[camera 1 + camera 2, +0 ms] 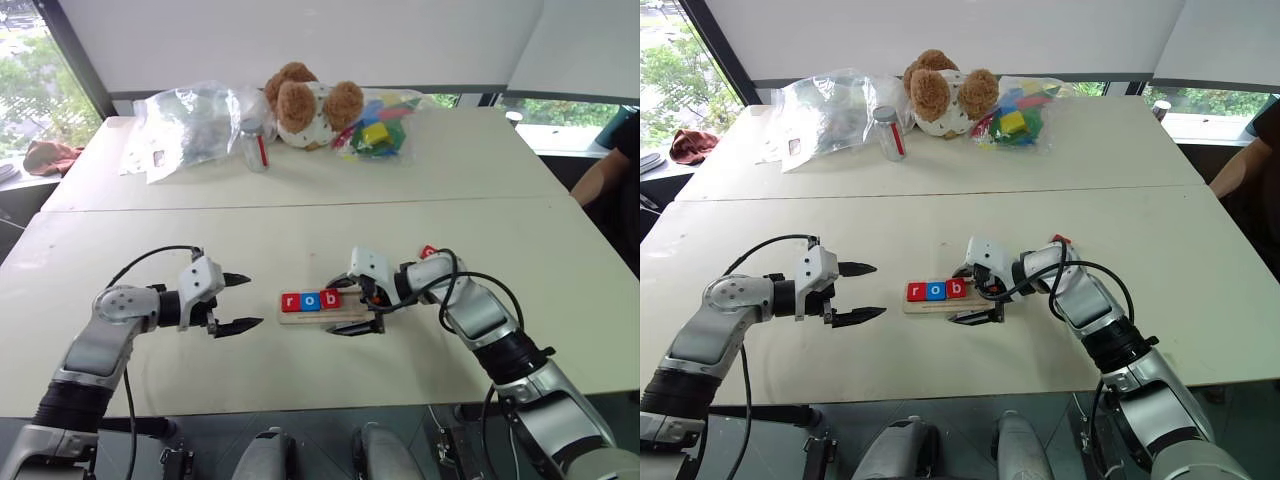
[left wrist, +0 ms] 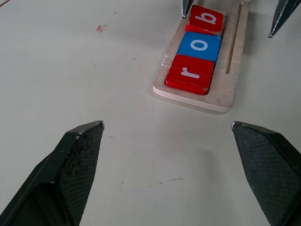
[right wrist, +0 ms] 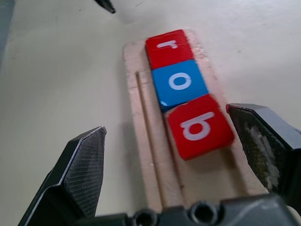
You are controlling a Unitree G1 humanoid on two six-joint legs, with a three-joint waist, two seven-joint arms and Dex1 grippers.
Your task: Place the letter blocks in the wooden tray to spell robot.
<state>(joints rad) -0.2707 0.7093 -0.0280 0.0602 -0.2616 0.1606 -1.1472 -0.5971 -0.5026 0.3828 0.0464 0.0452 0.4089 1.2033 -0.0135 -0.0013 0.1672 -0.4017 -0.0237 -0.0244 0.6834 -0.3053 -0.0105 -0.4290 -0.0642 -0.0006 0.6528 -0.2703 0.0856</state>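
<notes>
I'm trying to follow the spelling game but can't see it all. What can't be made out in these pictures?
- Wooden tray: its right end, head views, is hidden by the right tool.
- Red tile behind the right arm: its letter is covered, head views.
- Clear bags at the table's far side: contents too small.
- Person: cut off by the right edge.

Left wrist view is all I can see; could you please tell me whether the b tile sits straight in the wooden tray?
Observer: No, the b tile lies askew, not square with the o tile.
Operator: Is the right claw holding it?
Observer: No, the right claw stands open, one finger on either side of the wooden tray.
Operator: Are any tiles waiting outside?
Observer: A red tile lies on the table beside the right forearm; its letter is unreadable.
</notes>
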